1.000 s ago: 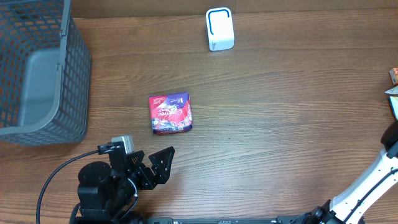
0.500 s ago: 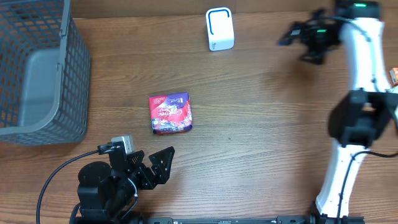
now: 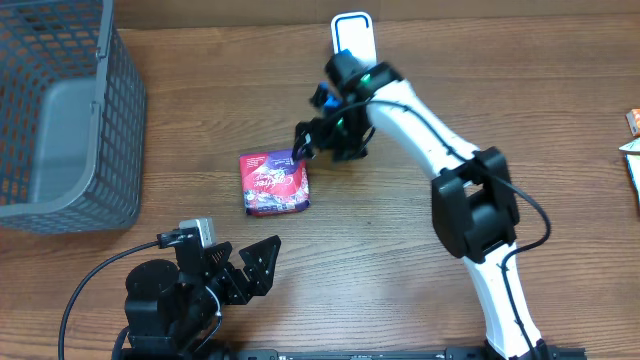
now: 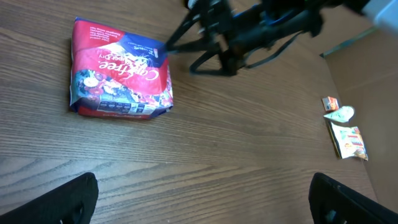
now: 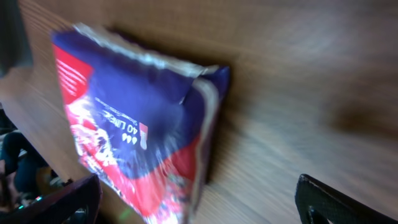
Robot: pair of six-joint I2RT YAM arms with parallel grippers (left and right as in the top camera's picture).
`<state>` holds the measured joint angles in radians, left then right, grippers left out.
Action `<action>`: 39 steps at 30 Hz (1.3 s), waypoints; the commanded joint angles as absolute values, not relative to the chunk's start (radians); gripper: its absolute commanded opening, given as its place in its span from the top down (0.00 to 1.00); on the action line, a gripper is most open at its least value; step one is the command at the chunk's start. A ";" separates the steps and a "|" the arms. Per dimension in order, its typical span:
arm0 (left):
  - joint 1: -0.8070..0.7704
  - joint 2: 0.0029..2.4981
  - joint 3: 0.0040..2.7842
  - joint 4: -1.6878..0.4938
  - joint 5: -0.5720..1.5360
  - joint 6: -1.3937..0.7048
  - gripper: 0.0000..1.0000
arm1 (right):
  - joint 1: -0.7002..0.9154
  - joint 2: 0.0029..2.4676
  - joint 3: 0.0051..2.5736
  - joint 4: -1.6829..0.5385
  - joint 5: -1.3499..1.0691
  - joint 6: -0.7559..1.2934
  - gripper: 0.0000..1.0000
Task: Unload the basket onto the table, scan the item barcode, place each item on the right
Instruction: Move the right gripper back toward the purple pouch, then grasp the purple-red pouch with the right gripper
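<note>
Overhead alone shows scanner (image 3: pixel 353 45), basket (image 3: pixel 70 120); packet (image 3: pixel 274 182) flat mid-table; right gripper (image 3: pixel 306 138) above its far corner, arm stretched across.
Left wrist: left gripper (image 4: pixel 204 186) spread, short of packet.
Right wrist: right fingers (image 5: pixel 56 199) wide apart, holding nothing, packet blurred beneath.

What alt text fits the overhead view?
The right gripper, open, hangs at the upper right corner of a red and purple packet on a wooden table. A white scanner stands behind; a grey basket sits far left.

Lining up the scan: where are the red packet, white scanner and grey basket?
red packet (image 3: pixel 273 184), overhead view, middle of printed face
white scanner (image 3: pixel 352 28), overhead view, its uncovered top
grey basket (image 3: pixel 122 120), overhead view, right mesh wall
</note>
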<state>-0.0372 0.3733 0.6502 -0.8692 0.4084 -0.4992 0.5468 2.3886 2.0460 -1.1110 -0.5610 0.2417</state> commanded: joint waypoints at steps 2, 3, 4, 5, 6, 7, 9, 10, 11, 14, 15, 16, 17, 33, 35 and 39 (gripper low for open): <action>-0.033 0.369 0.656 -0.868 0.415 -0.509 0.00 | 0.582 2.384 1.997 -1.057 -0.563 0.384 0.08; -0.033 0.369 0.656 -0.868 0.415 -0.509 0.00 | 0.593 2.384 1.996 -1.051 -0.563 0.391 0.09; -0.033 0.369 0.656 -0.868 0.415 -0.509 0.00 | 0.599 2.384 1.996 -1.047 -0.563 0.395 0.12; -0.033 0.369 0.656 -0.868 0.415 -0.509 0.00 | 0.603 2.384 1.996 -1.044 -0.563 0.394 0.18; -0.033 0.369 0.656 -0.868 0.415 -0.509 0.00 | 0.605 2.384 1.996 -1.044 -0.562 0.394 0.27; -0.033 0.369 0.656 -0.868 0.415 -0.509 0.00 | 0.605 2.384 1.996 -1.047 -0.562 0.394 0.36; -0.033 0.369 0.656 -0.868 0.415 -0.509 0.00 | 0.603 2.384 1.998 -1.058 -0.530 0.399 0.49; -0.033 0.369 0.656 -0.868 0.415 -0.509 0.00 | 0.593 2.383 2.005 -1.082 -0.483 0.420 0.50; -0.033 0.369 0.656 -0.868 0.415 -0.509 0.00 | 0.587 2.383 2.013 -1.102 -0.452 0.420 0.51; -0.033 0.369 0.656 -0.868 0.415 -0.509 0.00 | 0.553 2.381 2.069 -1.224 -0.281 0.420 0.53; -0.033 0.369 0.656 -0.868 0.415 -0.509 0.00 | 0.542 2.380 2.088 -1.264 -0.228 0.420 0.53; -0.033 0.369 0.656 -0.868 0.415 -0.509 0.00 | 0.532 2.379 2.110 -1.307 -0.168 0.420 0.52; -0.033 0.369 0.656 -0.868 0.415 -0.509 0.00 | 0.518 2.379 2.142 -1.364 -0.093 0.420 0.52; -0.033 0.369 0.656 -0.868 0.415 -0.509 0.00 | 0.618 2.379 2.384 -1.626 0.133 0.253 0.29; -0.033 0.369 0.656 -0.868 0.415 -0.509 0.00 | 0.683 2.380 2.383 -1.577 0.147 0.228 0.27; -0.033 0.369 0.656 -0.868 0.415 -0.509 0.00 | 0.758 2.381 2.362 -1.491 0.185 0.231 0.28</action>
<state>-0.0372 0.3733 0.6502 -0.8688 0.4084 -0.4992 0.7303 2.3898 2.3600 -1.5192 0.1307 0.2493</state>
